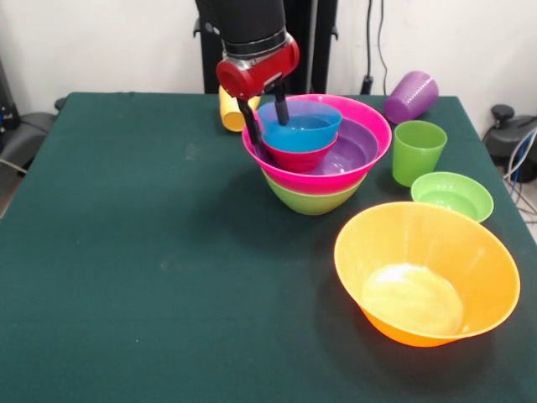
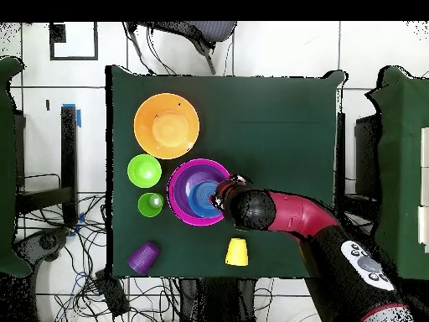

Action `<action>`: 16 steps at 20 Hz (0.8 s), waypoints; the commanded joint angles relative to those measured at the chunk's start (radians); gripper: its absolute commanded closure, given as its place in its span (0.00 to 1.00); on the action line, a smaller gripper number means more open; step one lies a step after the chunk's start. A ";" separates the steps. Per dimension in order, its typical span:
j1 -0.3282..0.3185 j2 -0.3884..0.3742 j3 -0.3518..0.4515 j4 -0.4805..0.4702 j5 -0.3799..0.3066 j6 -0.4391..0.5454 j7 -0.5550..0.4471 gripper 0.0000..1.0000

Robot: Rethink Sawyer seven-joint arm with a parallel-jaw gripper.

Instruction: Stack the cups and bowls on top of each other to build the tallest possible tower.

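The tower stands at mid-table: a green bowl [image 1: 312,200] at the base, then a pink bowl [image 1: 369,126], a purple bowl [image 1: 357,147], a red bowl [image 1: 300,157] and, slightly tilted on top, a blue bowl [image 1: 302,130]. My gripper [image 1: 265,117] is open, with one finger inside and one outside the blue bowl's left rim. From above, the gripper [image 2: 222,194] sits at the edge of the pink bowl [image 2: 178,197]. A green cup [image 1: 417,151] stands upright to the right of the tower. A purple cup [image 1: 411,95] and a yellow cup [image 1: 228,113] lie on their sides.
A large orange bowl [image 1: 426,273] sits at the front right, with a small light green bowl [image 1: 452,195] just behind it. The arm [image 2: 293,216] crosses the table from its far edge. Cables and chairs surround the table.
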 commanded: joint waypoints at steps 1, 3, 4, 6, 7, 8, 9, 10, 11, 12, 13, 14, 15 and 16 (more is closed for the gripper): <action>-0.021 -0.039 0.027 -0.024 0.045 0.128 0.138 0.00; -0.047 -0.070 0.053 -0.022 0.074 0.182 0.117 0.00; -0.058 -0.083 0.064 -0.026 0.086 0.212 0.106 0.00; -0.086 -0.103 0.085 -0.031 0.104 0.263 0.081 0.00; -0.101 -0.113 0.095 -0.031 0.109 0.282 0.066 0.00; -0.112 -0.118 0.102 -0.032 0.114 0.297 0.054 0.00; -0.123 -0.120 0.107 -0.031 0.113 0.307 0.044 0.00; -0.131 -0.120 0.110 -0.032 0.111 0.312 0.037 0.00; -0.135 -0.116 0.111 -0.038 0.104 0.314 0.032 0.00; -0.139 -0.111 0.111 -0.045 0.096 0.316 0.028 0.00; -0.141 -0.101 0.103 -0.056 0.078 0.318 0.021 0.00; -0.148 -0.087 0.097 -0.064 0.057 0.308 0.010 0.00; -0.158 -0.071 0.094 -0.071 0.035 0.299 -0.003 0.00; -0.170 -0.056 0.091 -0.079 0.015 0.293 -0.018 0.00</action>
